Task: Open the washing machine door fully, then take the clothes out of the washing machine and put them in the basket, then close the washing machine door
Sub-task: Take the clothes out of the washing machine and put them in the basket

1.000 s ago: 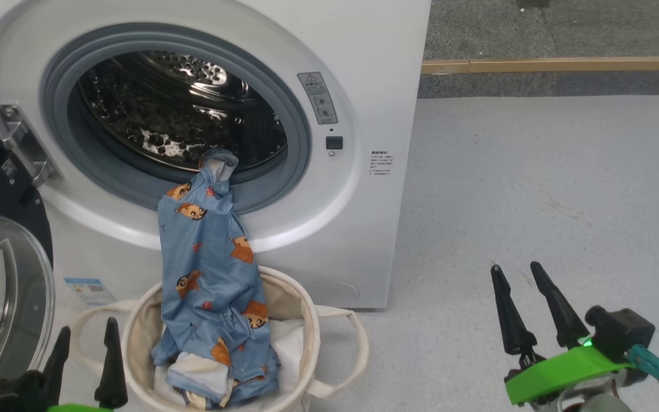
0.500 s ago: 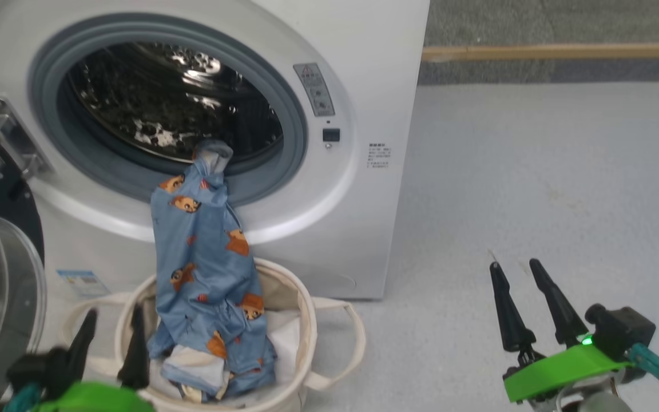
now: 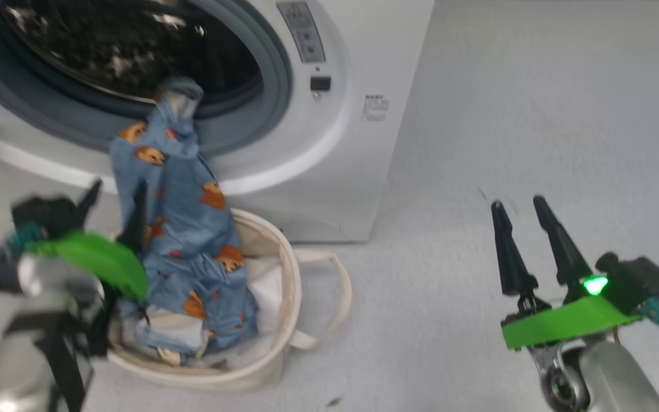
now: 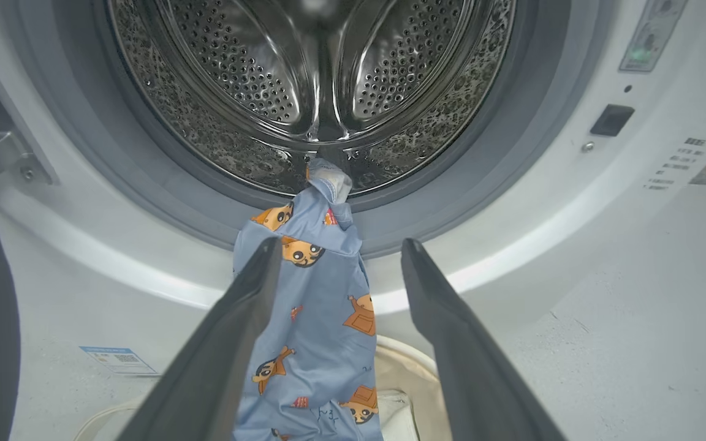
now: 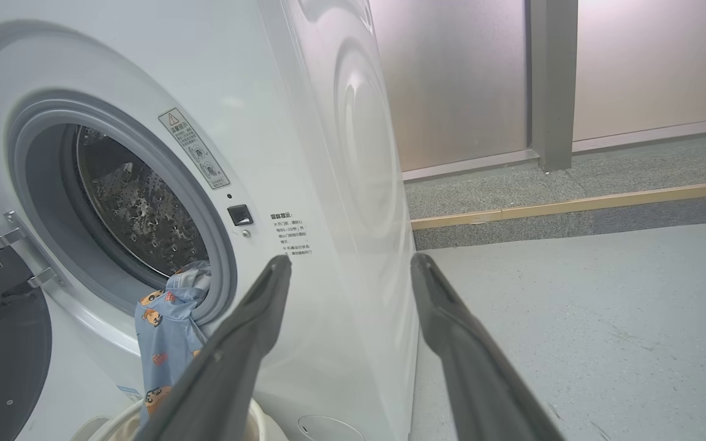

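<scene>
The washing machine [image 3: 358, 171] is seen downward from the head, close and square-on from the left wrist, obliquely from the right wrist; its drum [image 4: 322, 73] is shared.

The head camera has tipped downward, so the washing machine [image 3: 352, 143] and the basket [image 3: 284, 257] sit higher in its view and the top of the drum [image 3: 106, 51] is now cut off. The left gripper [image 3: 119, 191] has moved forward from the bottom-left corner, its pale forearm [image 3: 9, 355] now showing, and stands, jaws spread, at the left edge of the hanging clothes [image 3: 186, 229].
</scene>
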Controlling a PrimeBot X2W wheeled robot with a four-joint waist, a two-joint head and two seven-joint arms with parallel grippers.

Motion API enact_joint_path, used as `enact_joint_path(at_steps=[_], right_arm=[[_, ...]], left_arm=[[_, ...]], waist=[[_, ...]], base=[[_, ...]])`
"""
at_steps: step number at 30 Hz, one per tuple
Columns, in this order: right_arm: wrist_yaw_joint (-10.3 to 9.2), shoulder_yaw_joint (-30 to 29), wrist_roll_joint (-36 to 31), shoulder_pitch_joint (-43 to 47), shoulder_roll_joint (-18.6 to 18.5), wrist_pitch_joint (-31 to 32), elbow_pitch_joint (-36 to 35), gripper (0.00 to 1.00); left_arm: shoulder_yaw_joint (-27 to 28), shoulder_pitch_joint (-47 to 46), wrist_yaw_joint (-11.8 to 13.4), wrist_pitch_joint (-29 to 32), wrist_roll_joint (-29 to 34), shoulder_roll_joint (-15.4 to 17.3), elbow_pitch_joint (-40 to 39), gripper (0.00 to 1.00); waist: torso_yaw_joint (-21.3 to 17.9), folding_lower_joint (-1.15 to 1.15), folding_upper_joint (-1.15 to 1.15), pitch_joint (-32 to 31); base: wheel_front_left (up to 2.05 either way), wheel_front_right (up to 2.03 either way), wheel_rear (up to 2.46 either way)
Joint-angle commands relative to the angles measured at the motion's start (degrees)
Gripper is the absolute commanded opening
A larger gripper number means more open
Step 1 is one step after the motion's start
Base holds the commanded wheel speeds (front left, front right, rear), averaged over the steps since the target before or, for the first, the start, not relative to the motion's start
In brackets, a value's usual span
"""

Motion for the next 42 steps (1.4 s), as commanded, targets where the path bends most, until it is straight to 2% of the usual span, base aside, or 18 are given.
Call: enact_joint_path(at_steps=[1,9,14,21,27,32,35,36,37,42], right_arm=[[0.05,1.20,0.10,-1.99,0.22,-0.71,-2.14,1.00],[0.05,1.11,0.18,-4.76,1.25,-0.71,-3.69,1.00],[0.05,1.10,0.45,-5.88,2.05,-0.71,-4.19,1.00],[0.05,1.14,0.53,-7.32,2.94,-0.71,-4.51,1.00],[0.05,1.16,0.58,-8.17,3.43,-0.71,-4.70,1.00],[0.05,1.23,0.43,-8.93,3.70,-0.71,-4.75,1.00],[0.05,1.05,0.35,-8.89,3.78,-0.71,-4.69,1.00],[0.05,1.02,0.29,-8.85,3.80,-0.71,-4.63,1.00],[0.05,0.95,0.22,-8.80,3.82,-0.71,-4.56,1.00],[0.05,0.56,0.05,-8.61,3.87,-0.71,-4.35,1.00]], left_arm=[[2.21,-3.50,-0.16,-0.17,0.04,2.01,-0.88,1.00],[0.93,-20.25,-3.14,0.90,0.81,3.16,16.07,1.00],[-1.11,-29.35,-3.93,2.40,2.45,3.44,23.60,1.00],[-3.64,-37.89,-4.44,6.11,3.72,2.01,32.28,1.00],[-5.39,-42.72,-3.80,8.16,5.00,1.41,37.46,1.00],[-6.40,-45.35,-0.79,7.05,6.21,1.53,41.36,1.00],[-6.60,-45.32,-1.01,8.30,5.87,1.05,42.90,0.98],[-6.94,-45.24,-1.36,8.44,6.00,0.93,43.17,0.47],[-7.07,-45.16,-1.85,8.52,5.87,0.71,43.37,0.00],[-6.65,-45.01,-3.74,7.75,4.36,-0.31,43.76,0.00]], waist=[[-1.19,0.00,0.00,2.46],[-3.94,0.00,0.00,9.46],[-5.24,0.00,0.00,13.33],[-6.50,0.00,0.00,17.22],[-7.00,0.00,0.00,19.15],[-7.34,0.00,0.00,20.21],[-7.36,0.00,0.00,20.14],[-7.35,0.00,0.00,20.07],[-7.30,0.00,0.00,19.98],[-6.82,0.00,0.00,19.39]], base=[[0.00,0.00,0.00],[0.00,0.00,0.00],[0.00,0.00,0.00],[0.00,0.00,0.00],[0.00,0.00,0.00],[0.00,0.00,0.00],[0.00,0.00,0.00],[0.00,0.00,0.00],[0.00,0.00,0.00],[0.00,0.00,0.00]])
